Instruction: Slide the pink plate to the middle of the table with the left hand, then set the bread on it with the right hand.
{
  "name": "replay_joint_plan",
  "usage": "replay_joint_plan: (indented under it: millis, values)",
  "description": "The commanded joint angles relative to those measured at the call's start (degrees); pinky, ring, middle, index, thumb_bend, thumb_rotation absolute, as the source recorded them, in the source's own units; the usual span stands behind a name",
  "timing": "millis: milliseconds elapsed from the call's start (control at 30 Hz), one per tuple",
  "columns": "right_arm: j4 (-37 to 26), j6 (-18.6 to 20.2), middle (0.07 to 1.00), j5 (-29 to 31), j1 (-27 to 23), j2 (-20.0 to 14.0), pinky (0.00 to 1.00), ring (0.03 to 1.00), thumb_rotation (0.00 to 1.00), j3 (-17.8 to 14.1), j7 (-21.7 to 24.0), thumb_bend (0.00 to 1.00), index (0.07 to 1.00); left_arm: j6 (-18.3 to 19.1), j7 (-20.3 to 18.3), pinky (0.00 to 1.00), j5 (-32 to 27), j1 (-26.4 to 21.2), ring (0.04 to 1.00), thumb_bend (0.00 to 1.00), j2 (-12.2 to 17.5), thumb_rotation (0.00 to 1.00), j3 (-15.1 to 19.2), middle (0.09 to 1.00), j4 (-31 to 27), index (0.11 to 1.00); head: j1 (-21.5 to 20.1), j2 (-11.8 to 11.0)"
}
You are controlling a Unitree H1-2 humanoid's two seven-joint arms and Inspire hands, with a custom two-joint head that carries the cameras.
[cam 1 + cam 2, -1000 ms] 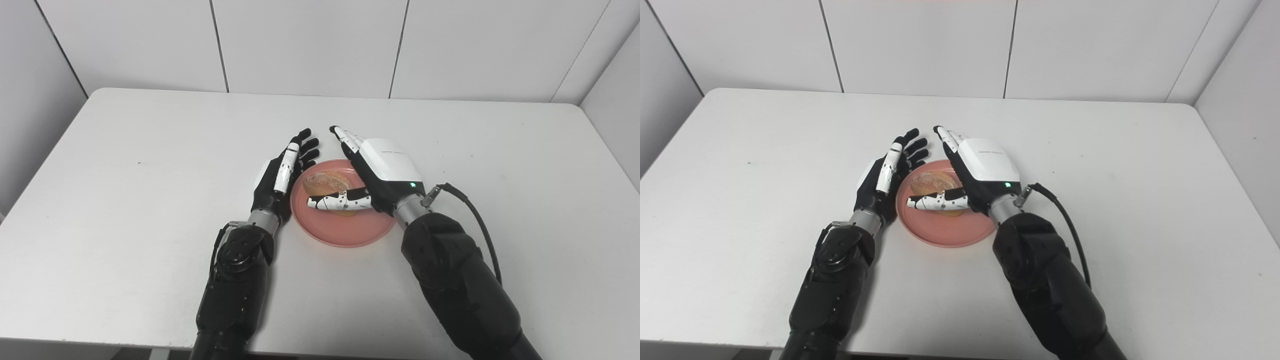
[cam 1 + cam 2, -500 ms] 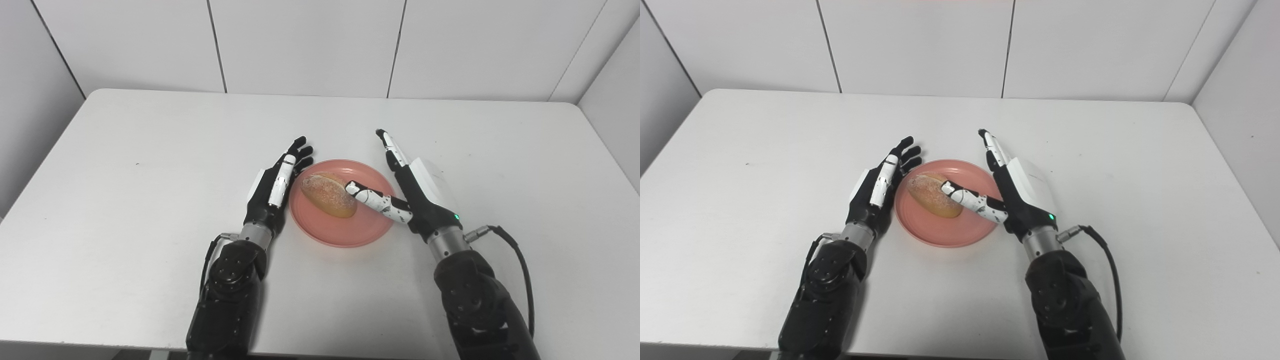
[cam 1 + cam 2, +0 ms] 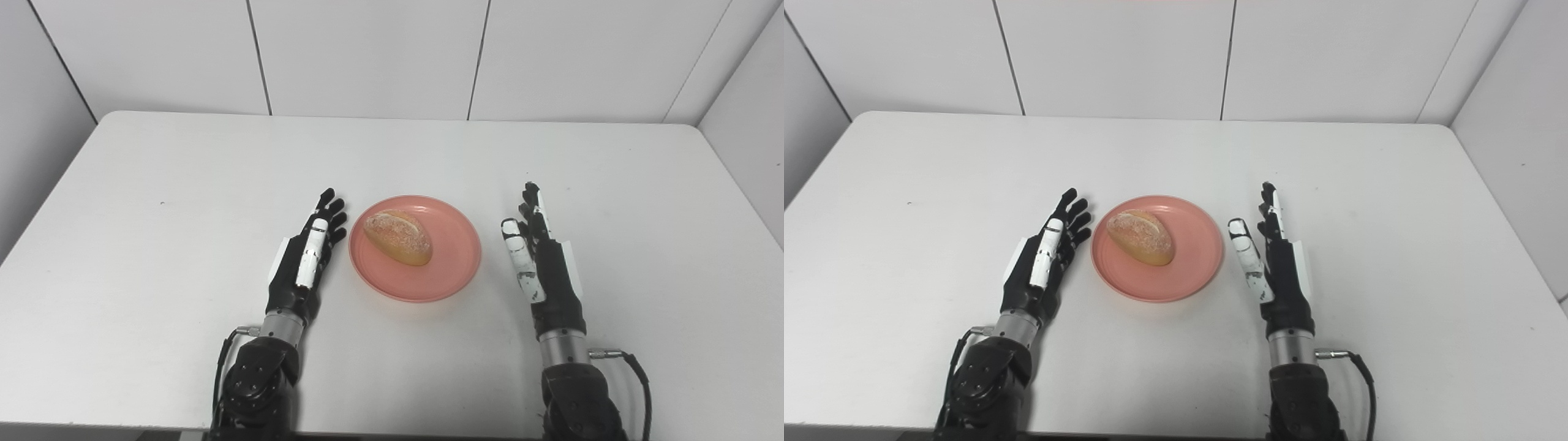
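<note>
Once released, bread [image 3: 398, 237] alone on plate [image 3: 452, 277]

Plate [image 3: 450, 278] salmon pink, plain. Bread [image 3: 398, 237] golden brown, pale floury speckle on top, darker yellow along lower edge. Table [image 3: 153, 184] plain white. Left hand [image 3: 303, 260] black, white panels on fingers and side. Right hand [image 3: 542, 263] black, white panels flecked with black. Wall [image 3: 367, 55] white panels, dark seams.
</note>
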Motion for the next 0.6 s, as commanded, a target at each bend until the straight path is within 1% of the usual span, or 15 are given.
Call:
replay_joint_plan:
  millis: [0,67,200,300,367,433,567]
  values:
    - [-2.35,0.85,0.993,1.98,0.01,1.36,0.95,0.972,1.0,-0.41,-0.35,0.44,0.99,0.39,0.71,0.96,-0.2,0.11,0.95,0.39,-0.61,1.0,-0.05,0.959,-1.41,0.958,-0.12,0.18]
    - [-2.51,1.29,0.994,3.06,0.47,1.7,0.96,0.971,1.0,-0.67,-0.27,0.37,0.995,0.51,0.76,0.96,-0.05,0.34,0.951,0.39,-0.62,1.0,-0.09,0.959,-1.78,0.959,-0.23,0.28]
    - [-2.23,1.53,0.985,5.28,0.98,2.53,0.96,0.963,1.0,-1.06,-0.29,0.33,0.992,0.63,0.78,0.97,0.12,0.53,0.958,0.39,-0.51,1.0,-0.42,0.966,-2.26,0.966,-0.44,0.35]
    - [-1.42,1.01,0.988,6.18,0.96,2.95,0.97,0.966,1.0,-1.06,-0.57,0.28,0.995,0.43,0.54,0.98,-0.03,0.42,0.964,0.39,-0.24,1.0,-0.5,0.971,-2.25,0.971,-0.64,0.42]
    - [-0.86,0.83,0.992,7.01,0.95,2.99,0.97,0.972,1.0,-1.15,-0.49,0.26,0.998,0.36,0.56,0.98,0.02,0.44,0.966,0.39,-0.16,1.0,-0.51,0.973,-2.19,0.973,-0.63,0.48]
    - [-0.65,1.59,0.994,7.75,1.01,3.09,0.98,0.977,1.0,-1.26,-0.42,0.25,0.998,0.57,0.57,0.97,0.26,0.42,0.963,0.38,-0.05,1.0,-0.67,0.971,-2.34,0.971,-0.51,0.56]
    - [-0.46,2.72,0.999,8.11,1.11,2.92,0.98,0.986,1.0,-0.94,-0.15,0.26,1.0,0.41,0.43,0.96,0.47,0.22,0.957,0.38,0.37,1.0,-1.0,0.967,-1.87,0.968,-0.44,0.62]
